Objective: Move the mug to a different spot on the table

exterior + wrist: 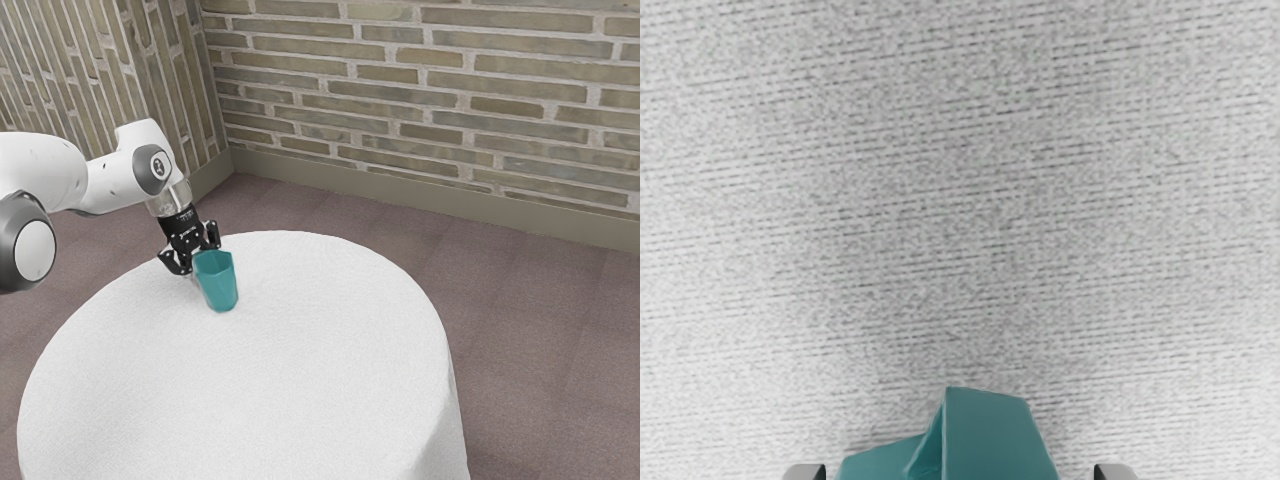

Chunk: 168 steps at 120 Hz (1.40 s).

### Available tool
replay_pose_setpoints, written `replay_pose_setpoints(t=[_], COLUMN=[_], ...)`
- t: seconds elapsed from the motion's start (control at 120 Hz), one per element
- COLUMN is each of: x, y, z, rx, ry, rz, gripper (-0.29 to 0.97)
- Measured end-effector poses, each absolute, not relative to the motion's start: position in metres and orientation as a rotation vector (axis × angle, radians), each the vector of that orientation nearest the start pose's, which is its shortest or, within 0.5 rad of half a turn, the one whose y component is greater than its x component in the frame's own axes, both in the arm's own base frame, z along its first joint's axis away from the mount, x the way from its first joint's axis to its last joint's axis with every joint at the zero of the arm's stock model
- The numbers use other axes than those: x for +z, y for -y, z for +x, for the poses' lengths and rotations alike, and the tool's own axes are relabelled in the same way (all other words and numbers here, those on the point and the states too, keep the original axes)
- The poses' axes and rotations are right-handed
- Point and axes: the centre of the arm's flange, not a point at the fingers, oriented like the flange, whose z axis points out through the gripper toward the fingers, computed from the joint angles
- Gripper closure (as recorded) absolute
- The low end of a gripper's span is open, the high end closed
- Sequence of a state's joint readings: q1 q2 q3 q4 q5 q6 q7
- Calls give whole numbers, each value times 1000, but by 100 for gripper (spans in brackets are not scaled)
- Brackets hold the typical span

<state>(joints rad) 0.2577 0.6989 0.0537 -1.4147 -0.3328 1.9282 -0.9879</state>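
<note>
A teal mug [217, 281] stands on the round white-clothed table [300, 380], toward the exterior view's left side and leaning slightly. My black gripper [194, 259] is at the mug's upper rim, on its left side, with the fingers spread on either side of it. In the wrist view the mug [960, 445] lies just under the hand, and small gaps separate it from the fingertips [806, 471] at each side. The gripper is open.
The white cloth stretches far to the exterior view's right and toward the front of the mug. The table's rim curves just behind the gripper. Brown carpet and brick walls surround the table.
</note>
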Motion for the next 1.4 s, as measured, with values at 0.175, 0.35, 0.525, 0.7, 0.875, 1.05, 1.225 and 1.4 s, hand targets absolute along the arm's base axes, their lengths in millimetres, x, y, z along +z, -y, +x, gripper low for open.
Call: replay_pose_setpoints(t=[0.175,0.35,0.525,0.7,0.875,1.05,1.225,1.4], x=[277,285,287,292,306,329,323,312], y=[-188,-186,-186,-189,-191,-188,-174,-159], z=[682,682,680,678,673,661,636,606], rx=[431,425,430,425,426,453,577,720], ry=[2175,2187,2193,2198,2226,2268,2283,2314], rz=[-2489,-2497,-2496,-2491,-2488,-2490,-2459,-2435], gripper=[43,48,56,60,65,71,74,75])
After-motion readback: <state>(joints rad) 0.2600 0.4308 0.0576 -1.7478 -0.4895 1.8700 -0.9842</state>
